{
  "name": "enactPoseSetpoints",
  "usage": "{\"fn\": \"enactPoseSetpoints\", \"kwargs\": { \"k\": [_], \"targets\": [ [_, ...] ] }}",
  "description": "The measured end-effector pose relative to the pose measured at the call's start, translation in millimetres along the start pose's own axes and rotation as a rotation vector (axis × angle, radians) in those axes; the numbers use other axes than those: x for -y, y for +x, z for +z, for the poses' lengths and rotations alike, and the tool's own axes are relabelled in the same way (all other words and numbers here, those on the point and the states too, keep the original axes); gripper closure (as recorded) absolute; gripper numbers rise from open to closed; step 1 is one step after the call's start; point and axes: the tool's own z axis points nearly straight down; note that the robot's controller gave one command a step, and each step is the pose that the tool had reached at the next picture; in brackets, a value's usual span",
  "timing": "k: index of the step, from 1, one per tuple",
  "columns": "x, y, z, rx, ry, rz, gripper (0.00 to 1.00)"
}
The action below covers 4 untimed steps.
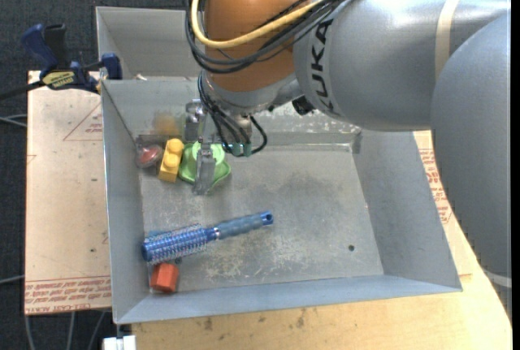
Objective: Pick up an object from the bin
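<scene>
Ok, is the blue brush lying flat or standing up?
Lying flat: the blue brush rests lengthwise on the bin floor, bristle end near the orange block.

A single camera sits above the bin (325, 210) and somewhat to one side, facing steeply down into it. It is near enough that the bin spans most of the view, with its far wall toward the top and its near rim along the bottom. The arm (422, 40) enters from the right, looming large and covering the bin's upper right corner.
</scene>
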Motion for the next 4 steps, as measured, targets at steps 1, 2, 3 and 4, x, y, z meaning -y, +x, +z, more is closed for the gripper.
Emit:
{"fn": "enactPoseSetpoints", "kwargs": {
  "k": [1, 2, 3, 4],
  "targets": [
    [21.7, 11.1, 167.9, 0.004, 0.001, -0.509, 0.00],
    [-0.2, 75.1, 155.6, 0.059, 0.015, -0.779, 0.00],
    [-2.8, 76.3, 155.8, 0.054, 0.011, -0.792, 0.00],
    [-7.2, 80.9, 153.0, 0.050, 0.009, -0.640, 0.00]
  ]
}}
